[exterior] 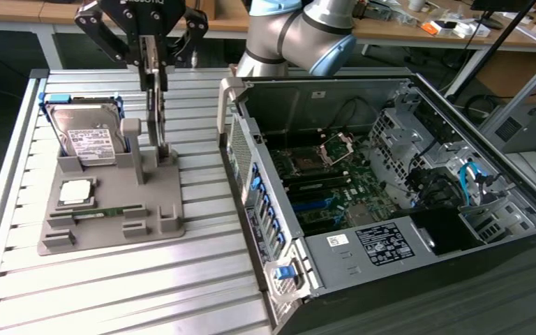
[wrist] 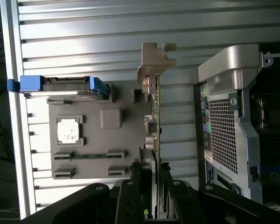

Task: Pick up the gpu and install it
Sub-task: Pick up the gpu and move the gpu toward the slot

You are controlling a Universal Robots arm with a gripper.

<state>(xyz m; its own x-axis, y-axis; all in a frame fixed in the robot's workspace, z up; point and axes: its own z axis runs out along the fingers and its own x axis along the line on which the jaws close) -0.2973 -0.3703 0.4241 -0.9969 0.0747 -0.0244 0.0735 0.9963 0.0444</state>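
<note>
Right of the hard drive on the grey stand by the tabletop's exterior-view left edge, the gpu stands slotted on edge, fingers clenched on its top, so the pick-up is in hand and likely needs a straight lift, the computer case lying open rightward.

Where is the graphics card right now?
The thin greenish-dark gpu with a silver bracket stands on edge in the grey plastic holder at the exterior view's left, gripper clamped on it.
</note>
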